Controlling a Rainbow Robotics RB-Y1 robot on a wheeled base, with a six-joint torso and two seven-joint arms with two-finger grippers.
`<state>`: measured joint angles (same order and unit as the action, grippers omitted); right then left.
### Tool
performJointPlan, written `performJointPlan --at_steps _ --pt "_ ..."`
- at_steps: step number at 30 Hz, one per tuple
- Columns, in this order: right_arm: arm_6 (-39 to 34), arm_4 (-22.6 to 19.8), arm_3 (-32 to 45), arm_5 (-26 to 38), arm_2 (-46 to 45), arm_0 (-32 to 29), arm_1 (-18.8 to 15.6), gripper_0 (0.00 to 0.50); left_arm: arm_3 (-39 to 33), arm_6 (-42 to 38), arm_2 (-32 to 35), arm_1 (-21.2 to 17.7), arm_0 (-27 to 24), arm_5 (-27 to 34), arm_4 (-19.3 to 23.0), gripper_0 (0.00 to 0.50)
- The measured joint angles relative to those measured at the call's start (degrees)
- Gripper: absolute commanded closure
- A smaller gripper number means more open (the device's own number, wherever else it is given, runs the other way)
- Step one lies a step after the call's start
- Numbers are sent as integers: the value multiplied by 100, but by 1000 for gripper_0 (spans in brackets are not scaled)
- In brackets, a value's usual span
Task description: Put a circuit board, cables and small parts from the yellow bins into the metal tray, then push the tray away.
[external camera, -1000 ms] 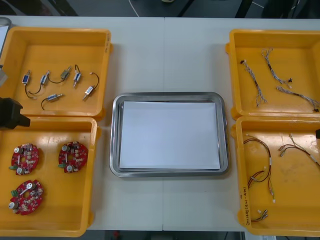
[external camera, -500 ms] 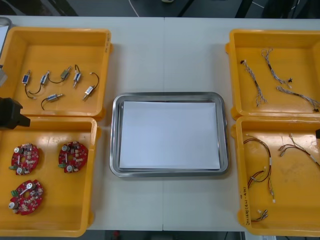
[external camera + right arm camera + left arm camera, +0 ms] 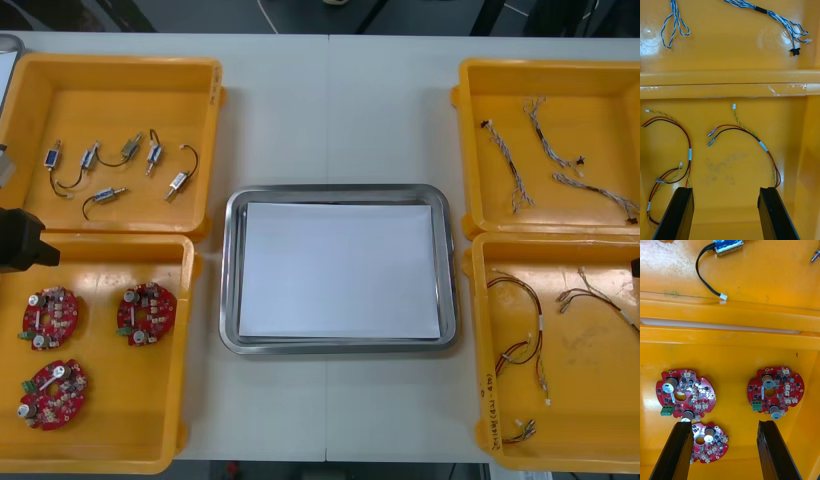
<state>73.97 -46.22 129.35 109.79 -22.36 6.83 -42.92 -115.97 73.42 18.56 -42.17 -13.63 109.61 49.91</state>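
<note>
At the middle of the bench, in the front view, the metal tray [image 3: 232,270] lies white inside and holds nothing, with two yellow bins [image 3: 210,120] at each side. The near-left bin [image 3: 185,350] carries three circuit boards [image 3: 146,314], the far-left one holds small metal parts [image 3: 178,183], and the right-hand pair holds cables [image 3: 515,175]. The left gripper [image 3: 25,242] hangs at the bench's left edge, over the wall between the two left bins.

In the left wrist view its fingers [image 3: 675,453] stand spread and empty above the boards. One board [image 3: 775,391] lies alone, and the other two nearly touch. They look stiff, light and studded with fragile parts, so the bare rim seems the safest hold.

In the right wrist view the right gripper [image 3: 728,215] is likewise spread and empty over red and yellow cables [image 3: 748,137]. These look limp and apt to snag, so a pinch mid-length should serve. The bin floors are glossy, probably slippery, and the bench is light and flat.
</note>
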Motion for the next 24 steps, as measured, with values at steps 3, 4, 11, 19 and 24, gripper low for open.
performJointPlan --at_steps 3,4,11,19,24 --pt "0 2 0 0 0 34 0 0 0 0 17 0 0 0 43 0" --pt "0 2 0 0 0 52 0 0 0 0 26 0 0 0 56 0" --pt "0 5 83 0 -2 144 0 0 0 120 51 -41 1 0 223 0" --pt "3 0 86 0 -3 135 0 0 1 535 51 -122 49 0 401 0" --pt "142 -11 86 -57 -12 30 0 0 0 558 51 -253 229 -27 502 0"
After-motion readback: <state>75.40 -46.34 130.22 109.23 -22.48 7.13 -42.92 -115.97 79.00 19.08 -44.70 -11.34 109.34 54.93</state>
